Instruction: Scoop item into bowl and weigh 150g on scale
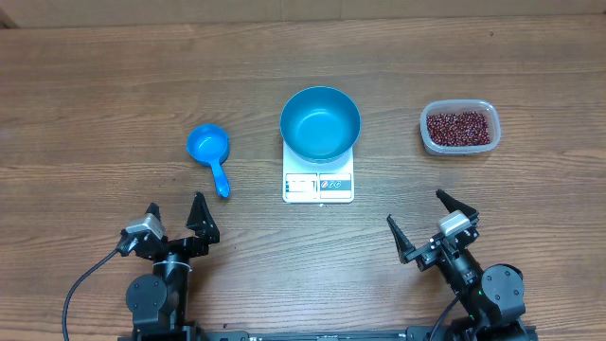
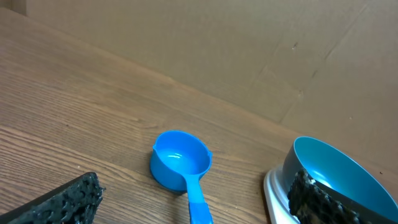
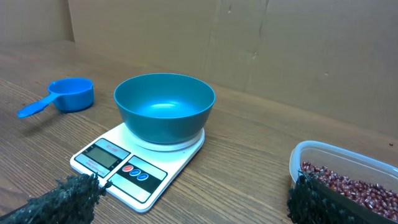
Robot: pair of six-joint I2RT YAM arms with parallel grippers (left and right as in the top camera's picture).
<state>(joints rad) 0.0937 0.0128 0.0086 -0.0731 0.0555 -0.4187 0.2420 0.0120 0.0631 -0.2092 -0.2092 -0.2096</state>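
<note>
The blue bowl stands empty on the white scale at the table's middle. Dark red-brown beans fill a clear tub at the right. To the bowl's left lies a small blue scoop, its handle toward me. My left gripper is open near the front edge, below the scoop. My right gripper is open at the front right, short of the scale and tub. Both are empty.
Brown cardboard walls stand behind the wooden table. Bare wood lies between the grippers and the objects.
</note>
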